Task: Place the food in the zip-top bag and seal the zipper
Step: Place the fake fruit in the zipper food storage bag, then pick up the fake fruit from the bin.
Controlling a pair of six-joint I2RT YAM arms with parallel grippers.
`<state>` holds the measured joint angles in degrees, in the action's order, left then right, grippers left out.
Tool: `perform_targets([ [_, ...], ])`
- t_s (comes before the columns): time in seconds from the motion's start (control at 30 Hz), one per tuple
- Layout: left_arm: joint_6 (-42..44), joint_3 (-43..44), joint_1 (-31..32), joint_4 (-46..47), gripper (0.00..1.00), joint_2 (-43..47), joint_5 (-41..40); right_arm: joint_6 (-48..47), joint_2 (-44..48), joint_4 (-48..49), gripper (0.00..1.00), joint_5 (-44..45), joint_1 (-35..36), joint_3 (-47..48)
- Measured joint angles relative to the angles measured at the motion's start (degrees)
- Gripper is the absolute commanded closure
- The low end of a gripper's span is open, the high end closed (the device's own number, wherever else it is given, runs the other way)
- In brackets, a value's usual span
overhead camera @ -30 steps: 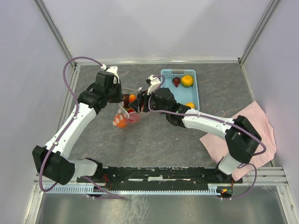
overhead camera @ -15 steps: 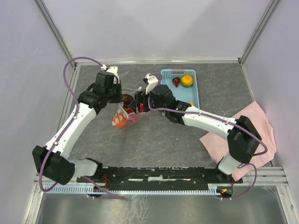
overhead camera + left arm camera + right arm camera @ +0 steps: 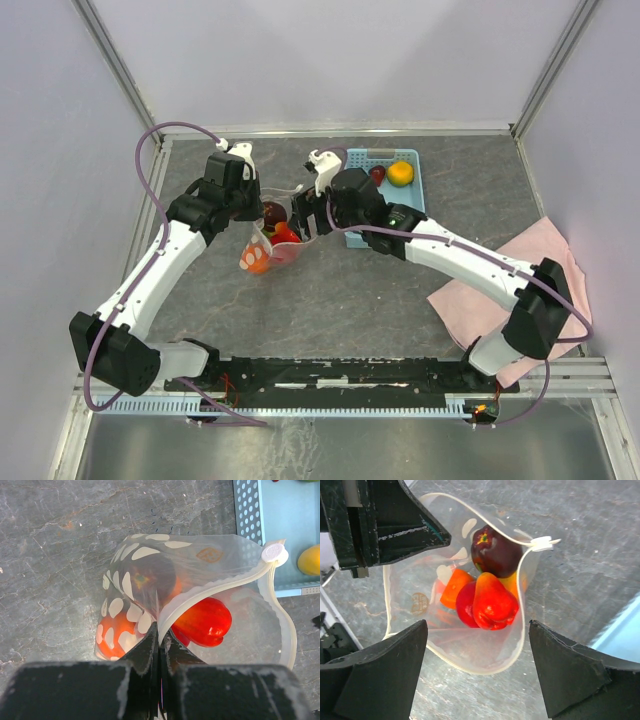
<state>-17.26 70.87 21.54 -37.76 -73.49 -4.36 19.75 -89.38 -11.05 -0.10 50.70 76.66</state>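
The clear polka-dot zip-top bag [image 3: 262, 250] stands open on the table. My left gripper [image 3: 160, 630] is shut on its rim, next to the white zipper strip [image 3: 220, 587], and holds the mouth up. In the bag lie a red fruit [image 3: 492, 602], a dark purple fruit [image 3: 495, 550] and an orange piece [image 3: 455, 587]. My right gripper [image 3: 478, 625] is open and empty, just above the bag's mouth. In the top view the left gripper [image 3: 255, 213] and right gripper [image 3: 300, 215] flank the bag.
The light blue basket [image 3: 412, 200] stands behind the right arm with a dark red fruit [image 3: 377, 175] and an orange-yellow fruit [image 3: 400, 172] in it. A yellow fruit [image 3: 310, 560] shows in the left wrist view. A pink cloth [image 3: 530, 265] lies at the right.
My right gripper rose and drew back a little from the bag's mouth. A red fruit now lies in the bag. The left gripper has not moved.
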Motion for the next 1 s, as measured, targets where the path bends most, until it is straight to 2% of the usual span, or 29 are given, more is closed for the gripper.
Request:
perform_targets([
  [0.33, 0.0, 0.0, 0.0, 0.0, 0.97, 0.0, 0.0, -6.8, 2.1, -11.4, 0.06, 8.1, -2.7, 1.8],
  [0.73, 0.0, 0.0, 0.0, 0.0, 0.97, 0.0, 0.0, -7.2, 3.0, -24.7, 0.06, 10.7, -15.0, 1.9],
  [1.0, 0.0, 0.0, 0.0, 0.0, 0.97, 0.0, 0.0, -6.8, -3.5, -30.0, 0.08, 10.7, -21.1, 3.7],
])
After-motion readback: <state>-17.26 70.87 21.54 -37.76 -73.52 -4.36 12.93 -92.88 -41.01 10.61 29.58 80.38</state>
